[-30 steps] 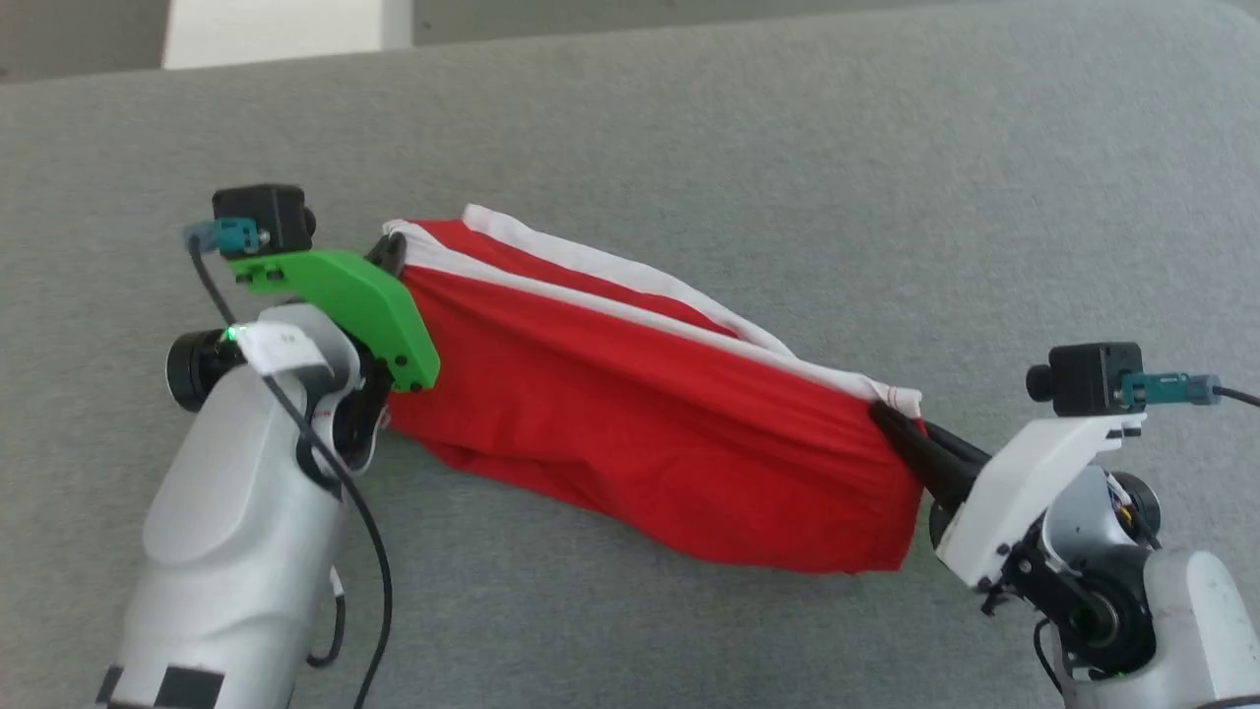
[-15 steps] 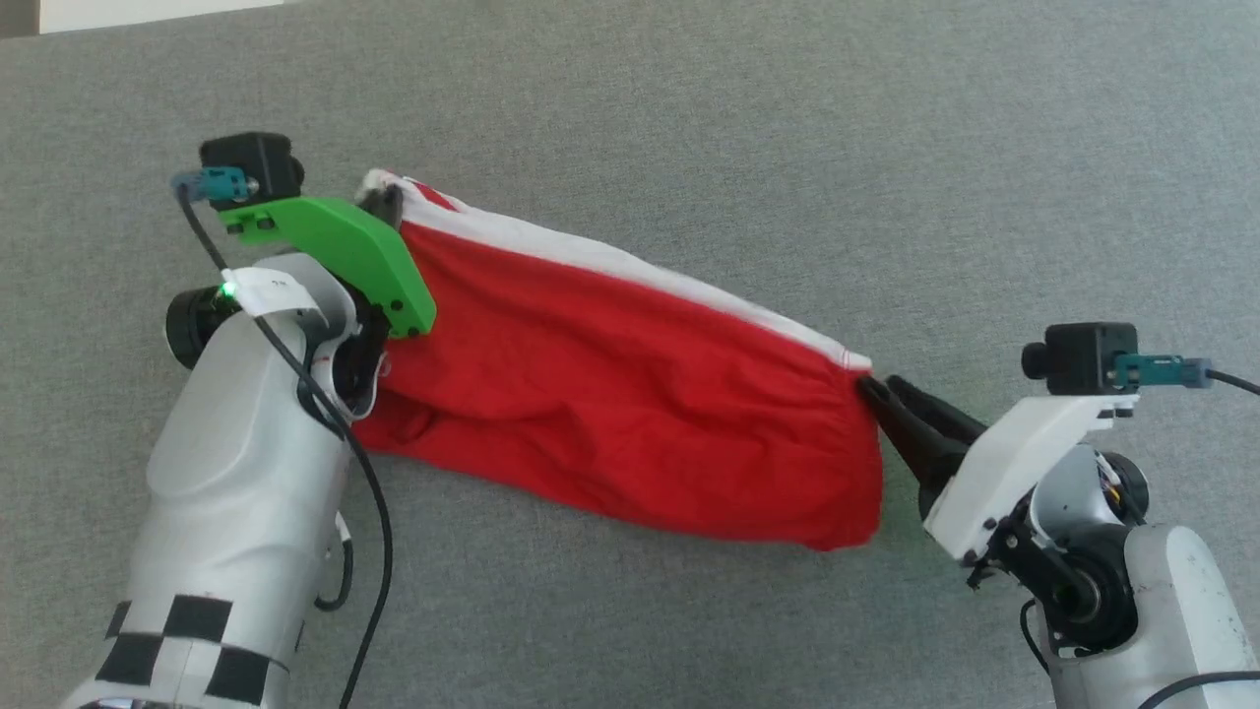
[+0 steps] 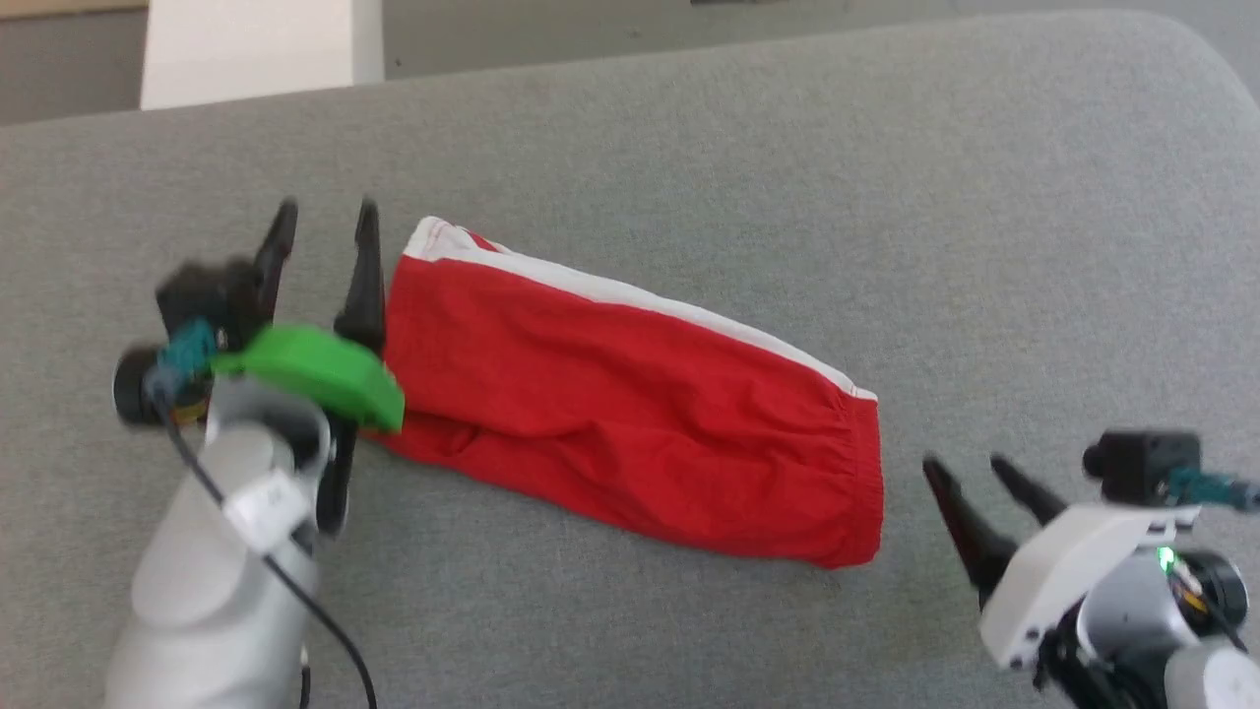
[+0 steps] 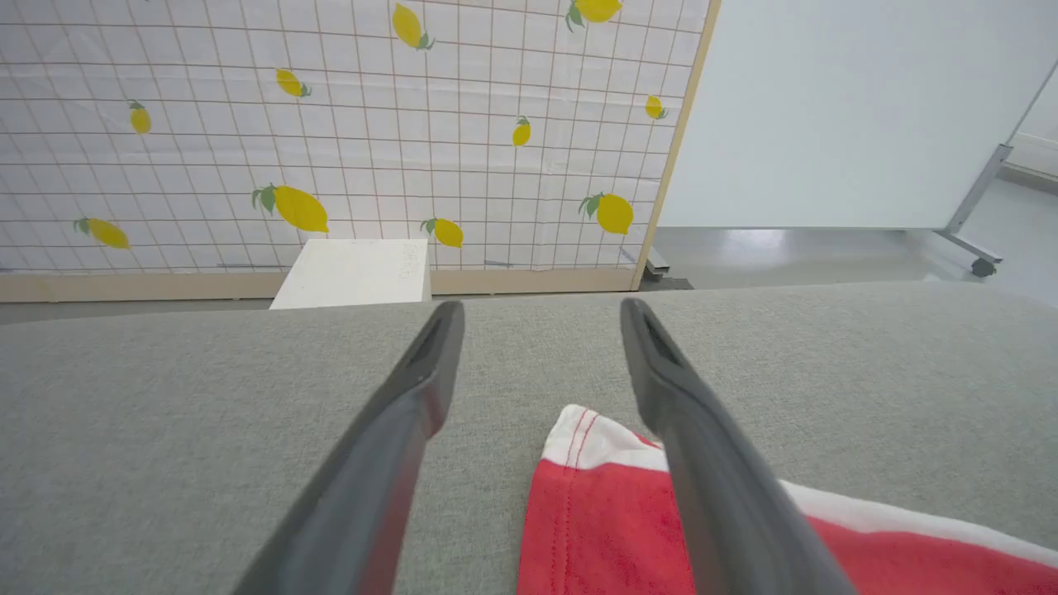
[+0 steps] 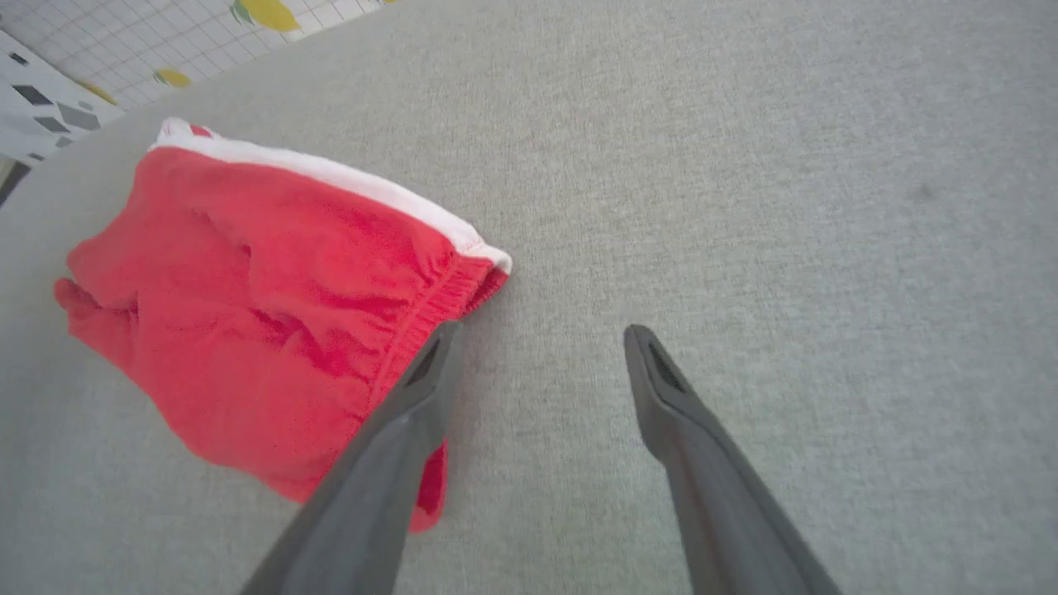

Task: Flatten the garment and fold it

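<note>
Since a second ago: both ends of the garment (image 3: 630, 394) were being pinched and stretched; now it is lying released and flat on the grey padded surface (image 3: 787, 177), long axis running 10 to 4 o'clock, white stripe along its far edge. Left gripper (image 3: 326, 209) is standing wide open, gripping nothing, just beside the leg-hem end at 9 o'clock. Right gripper (image 3: 965, 465) is gaping equally wide, empty, sitting near the waistband end at 4 o'clock.
</note>
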